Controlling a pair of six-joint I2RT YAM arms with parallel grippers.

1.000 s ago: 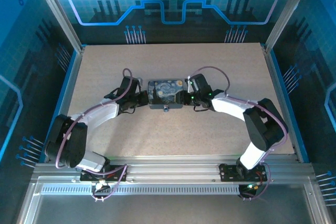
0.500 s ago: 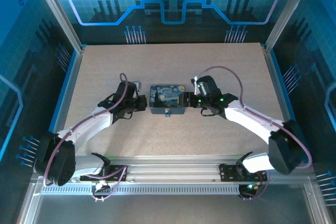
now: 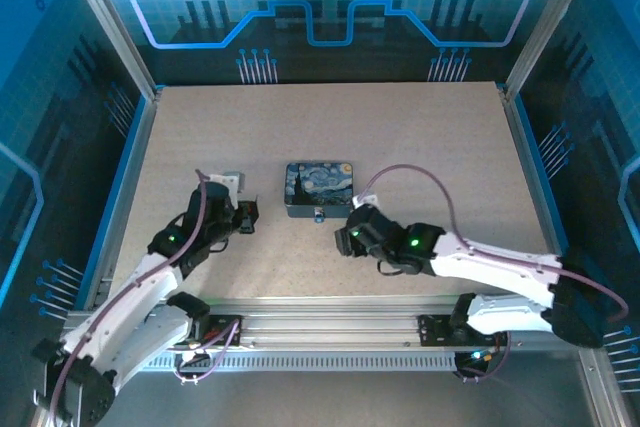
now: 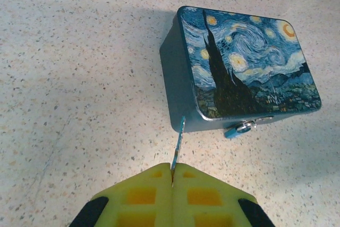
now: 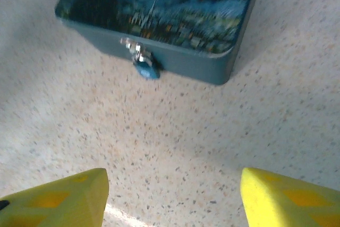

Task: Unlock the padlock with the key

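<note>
Both arms have drawn back from the box [image 3: 318, 187], which they flanked closely a second ago. My left pincer [image 4: 172, 167], now off the box's left side, is clamped on the key [image 4: 178, 143], which points toward the box's front corner. My right pincer [image 5: 172, 179] gapes empty before the box's front. The padlock [image 5: 144, 66] hangs at the box's front latch, seemingly not yet unlocked. I judge the key needs aligning with it next.
</note>
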